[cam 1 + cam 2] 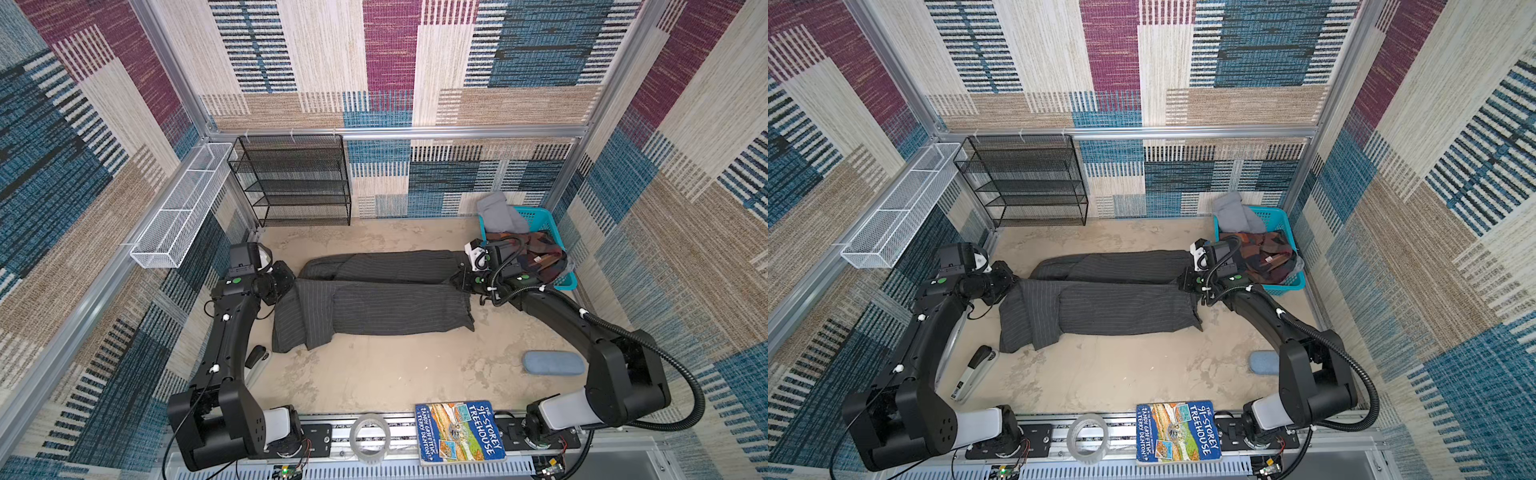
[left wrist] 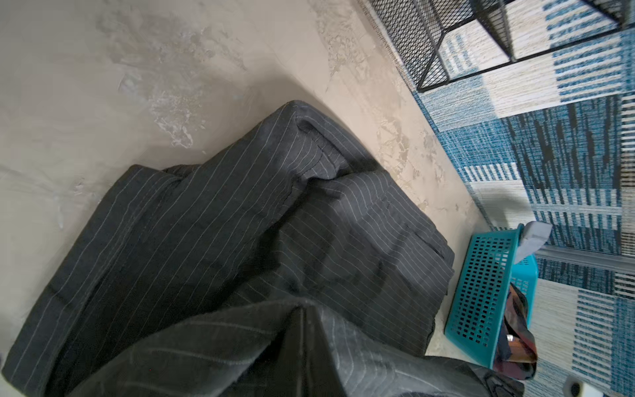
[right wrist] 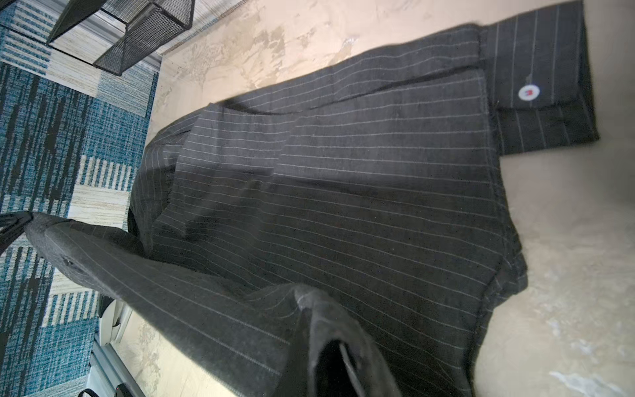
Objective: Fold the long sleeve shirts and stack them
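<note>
Charcoal pinstripe shirt [image 1: 382, 303] is mid-table with its long axis running left–right. It shows as two parallel bands, a narrower one on the far side lying on the table and a wider one on the near side held up between the grippers and hanging down. A flap hangs toward the front at the left end. It spans nearly the whole gap between the arms.

Left gripper [image 1: 291, 283] sits at the shirt's left end and right gripper [image 1: 457, 279] at its right end, both roughly on the raised top edge of the near band. Both wrist views show cloth bunched and pinched right at the jaws, so I read each as clamped shut on a shirt edge. The fingers are buried in fabric, so I can't tell which layer each one holds.

Neither arm is nearer: one end each, symmetric. The next fold probably goes across the long axis, so both ends would need to travel together.

Teal basket [image 1: 536, 216] stands just behind the right gripper in the far-right corner. Clearance looks tight there.
</note>
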`<state>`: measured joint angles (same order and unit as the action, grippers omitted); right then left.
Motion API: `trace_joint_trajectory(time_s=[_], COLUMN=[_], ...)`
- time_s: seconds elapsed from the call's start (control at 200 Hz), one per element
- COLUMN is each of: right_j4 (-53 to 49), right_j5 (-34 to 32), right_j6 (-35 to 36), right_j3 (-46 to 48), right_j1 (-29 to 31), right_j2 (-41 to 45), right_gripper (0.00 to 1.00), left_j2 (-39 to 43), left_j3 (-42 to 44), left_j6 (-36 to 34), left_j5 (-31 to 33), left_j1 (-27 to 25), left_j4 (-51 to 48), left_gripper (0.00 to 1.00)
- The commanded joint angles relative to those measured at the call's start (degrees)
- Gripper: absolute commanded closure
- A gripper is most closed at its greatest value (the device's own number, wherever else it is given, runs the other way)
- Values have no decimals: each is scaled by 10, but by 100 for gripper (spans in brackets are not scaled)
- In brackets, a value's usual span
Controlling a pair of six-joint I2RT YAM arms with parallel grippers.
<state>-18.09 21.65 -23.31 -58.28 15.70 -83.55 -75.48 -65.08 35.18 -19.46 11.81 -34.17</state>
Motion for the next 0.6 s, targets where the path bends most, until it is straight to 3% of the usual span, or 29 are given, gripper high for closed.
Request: trace_joint_trajectory(time_s=[0.0,0.235,0.33,0.446,0.521,0.596], right_j4=[1,3,7,-11,-42,-61], right_j5=[-17,35,68,105,119,127], right_j6=[23,49,56,59,72,91], right_j3=[-43,-239,-389,-597,-700,-735], right_j1=[-5,-34,-49,-59,-60,-60], right_j2=[-12,-124,-204,-283,-299,-280], right_gripper=[100,100,100,100,100,100], left_j2=[-20,-135,-208,-281,-287,-262], left_j3=[-39,-197,-327,-543,-653,-698], left_j6=[-7,44,65,82,84,90], left_j5=[7,-66,-84,-122,-132,-159], left_j1=[0,-8,-10,-17,-21,-21], left_j4=[21,58,59,15,-16,-22], left_gripper=[100,100,100,100,100,100])
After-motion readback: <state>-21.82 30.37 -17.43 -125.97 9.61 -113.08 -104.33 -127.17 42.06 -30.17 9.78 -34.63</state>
